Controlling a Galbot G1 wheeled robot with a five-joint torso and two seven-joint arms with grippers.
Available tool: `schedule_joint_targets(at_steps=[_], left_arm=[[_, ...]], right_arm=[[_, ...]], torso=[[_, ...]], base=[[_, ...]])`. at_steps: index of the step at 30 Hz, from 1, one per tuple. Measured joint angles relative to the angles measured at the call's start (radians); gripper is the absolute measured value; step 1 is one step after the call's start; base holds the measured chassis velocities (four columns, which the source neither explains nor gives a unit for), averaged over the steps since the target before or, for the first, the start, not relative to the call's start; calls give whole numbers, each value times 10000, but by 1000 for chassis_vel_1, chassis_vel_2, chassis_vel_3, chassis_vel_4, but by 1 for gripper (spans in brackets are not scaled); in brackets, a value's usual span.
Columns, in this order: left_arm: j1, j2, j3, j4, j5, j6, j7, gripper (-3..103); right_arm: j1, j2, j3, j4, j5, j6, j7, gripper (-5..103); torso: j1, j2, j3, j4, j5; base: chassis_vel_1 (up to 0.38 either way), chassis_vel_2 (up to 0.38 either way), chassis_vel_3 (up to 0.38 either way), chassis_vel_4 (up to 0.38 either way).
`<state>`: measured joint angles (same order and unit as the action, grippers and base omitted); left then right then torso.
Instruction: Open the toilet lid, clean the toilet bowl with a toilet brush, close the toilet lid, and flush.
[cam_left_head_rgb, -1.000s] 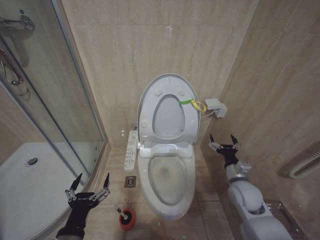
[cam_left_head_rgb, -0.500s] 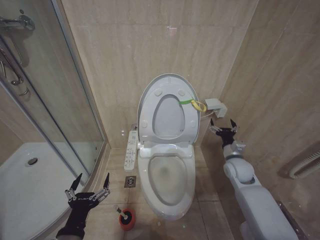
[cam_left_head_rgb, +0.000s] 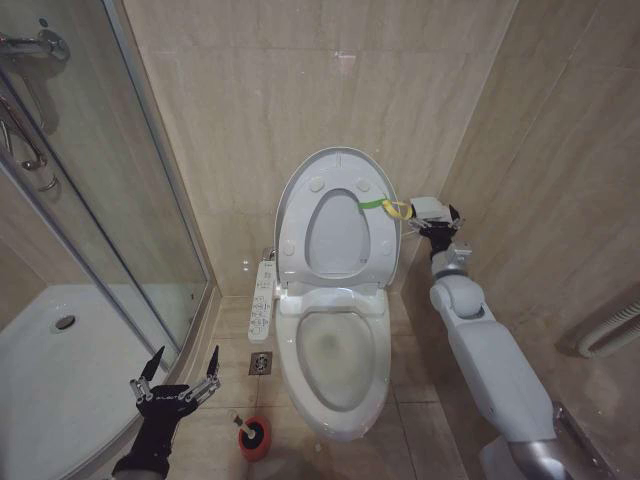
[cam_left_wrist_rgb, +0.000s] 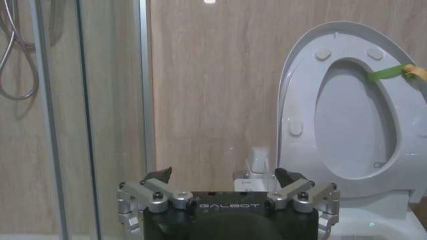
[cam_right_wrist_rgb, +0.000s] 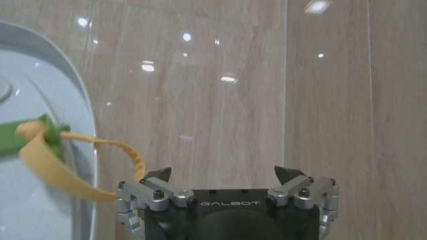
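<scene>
Right tool spread wide, just beside yellow-green band at raised toilet lid, presumably to hook it shut. Left tool wide, parked above toilet brush.

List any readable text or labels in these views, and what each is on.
"GALBOT": on the left gripper body, left wrist view.
"GALBOT": on the right gripper body, right wrist view.
Remote panel beside the toilet bowl: button markings too small to read.
Nothing else legible.
</scene>
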<state>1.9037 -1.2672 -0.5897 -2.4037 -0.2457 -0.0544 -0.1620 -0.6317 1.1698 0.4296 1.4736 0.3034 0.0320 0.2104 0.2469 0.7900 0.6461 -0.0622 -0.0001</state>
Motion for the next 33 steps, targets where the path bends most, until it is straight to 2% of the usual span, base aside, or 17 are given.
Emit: schedule_joint_targets(at_steps=[11, 22, 31, 33], left_arm=[[0, 0, -1, 0, 0, 0, 0, 100], [0, 0, -1, 0, 0, 0, 0, 100], [0, 0, 0, 0, 0, 0, 0, 100], [0, 0, -1, 1, 0, 0, 0, 100]], right_arm=[[1642, 237, -406, -1667, -432, 457, -206, 100], [3207, 517, -734, -2666, -598, 533, -303, 100], [3913, 1267, -1393, -3295, -950, 617, -213, 100], [4059, 1526, -1467, -3314, -953, 610, -96, 100]], torso=[[0, 0, 0, 3, 1], [0, 0, 0, 2, -1], [0, 0, 0, 6, 0], [0, 1, -1, -9, -2]], base=[[0, 0, 0, 0], [0, 0, 0, 0], [0, 0, 0, 0], [0, 0, 0, 0]])
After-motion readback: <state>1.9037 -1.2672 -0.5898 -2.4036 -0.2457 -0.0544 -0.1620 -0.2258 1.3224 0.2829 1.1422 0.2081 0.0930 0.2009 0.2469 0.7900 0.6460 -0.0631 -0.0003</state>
